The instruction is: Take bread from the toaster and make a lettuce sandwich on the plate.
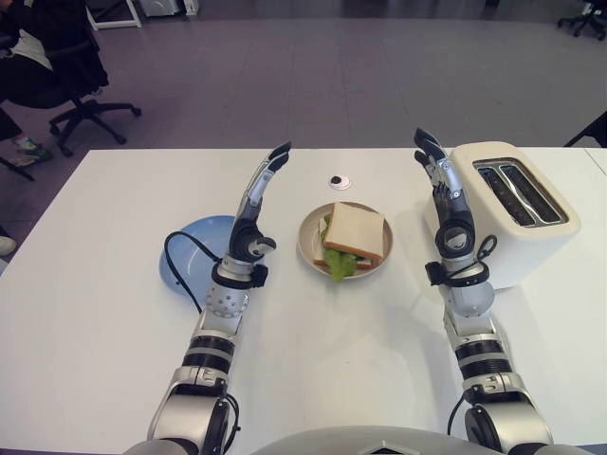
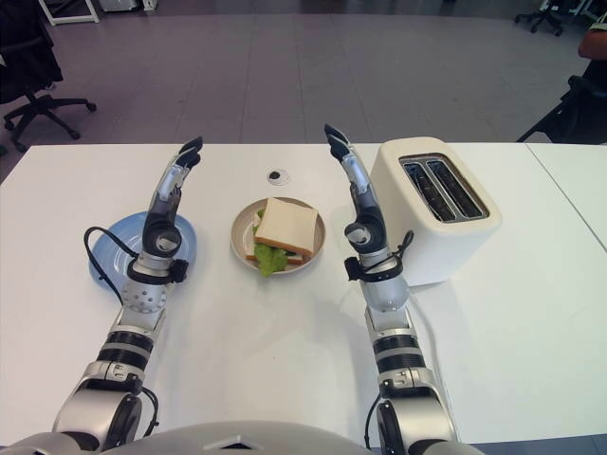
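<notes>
Fingers [image 1: 276, 158] of the left hand [image 1: 259, 199] are stretched out straight and close together, holding nothing. The right hand [image 1: 445, 187] is the same, its fingers [image 1: 427, 144] straight and empty. Both hands hang over the bench [image 1: 95, 313], pointing toward its far edge, with the plate [image 1: 303, 243] between them and touching neither.

On the plate lies the sandwich: a bread [image 1: 357, 232] slice on top, and lettuce [image 1: 338, 266] sticking out from under it toward the near edge. Whether a second slice lies underneath I cannot tell for sure.

Just right of the right hand stands the toaster [image 1: 531, 242], near the bench's right edge, slots [image 1: 517, 194] facing up. A blue dish [image 1: 199, 239] sits left of the left hand, partly behind that arm. A small round thing [image 1: 340, 181] lies beyond the plate, toward the far edge.
</notes>
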